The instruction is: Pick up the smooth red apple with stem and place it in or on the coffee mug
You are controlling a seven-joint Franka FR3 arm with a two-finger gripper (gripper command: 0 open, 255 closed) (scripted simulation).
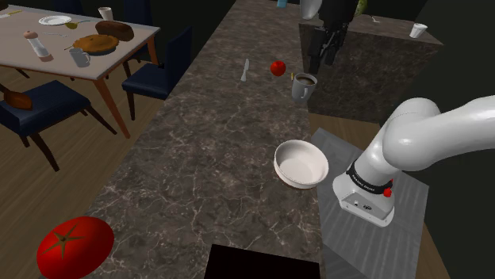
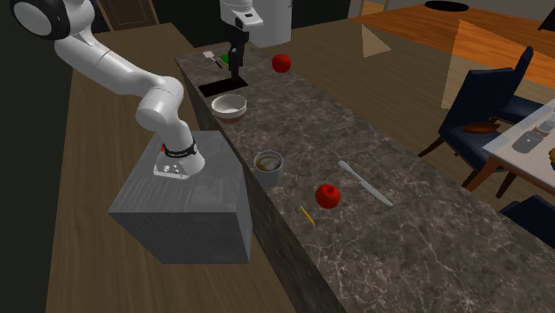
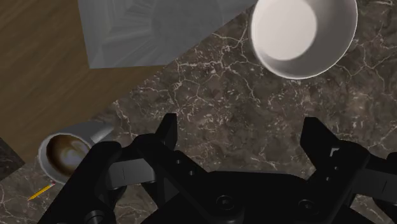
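Long dark marble counter (image 1: 214, 158) with pale veins, wood plank floor beside it. Grey box stand (image 2: 191, 200) butts against the counter's edge. Pale dining table (image 1: 87, 59) with plates and bread, dark blue chairs (image 1: 36, 107) around it, at the shoulder view's upper left.

On the counter: round white bowl (image 1: 301, 164) near the stand, grey mug of coffee (image 1: 304, 85) further along. The smooth red apple (image 1: 278, 67) sits upright on the counter near the mug, not touching it, between the mug and a white knife (image 1: 245, 71). A thin yellow pencil (image 2: 306, 214) lies by the mug and apple. A large red tomato (image 1: 75, 247) is at the other end.

The tomato is cut by the shoulder view's bottom edge. A rectangular black area (image 1: 262, 263) is set into the counter there. The apple's stem is too small to tell. The white arm (image 1: 444, 127) runs off frame at the right.

Black two-finger gripper (image 3: 245, 140) hangs high above the counter, between bowl and mug. Jaws spread wide, nothing between them, touching nothing.
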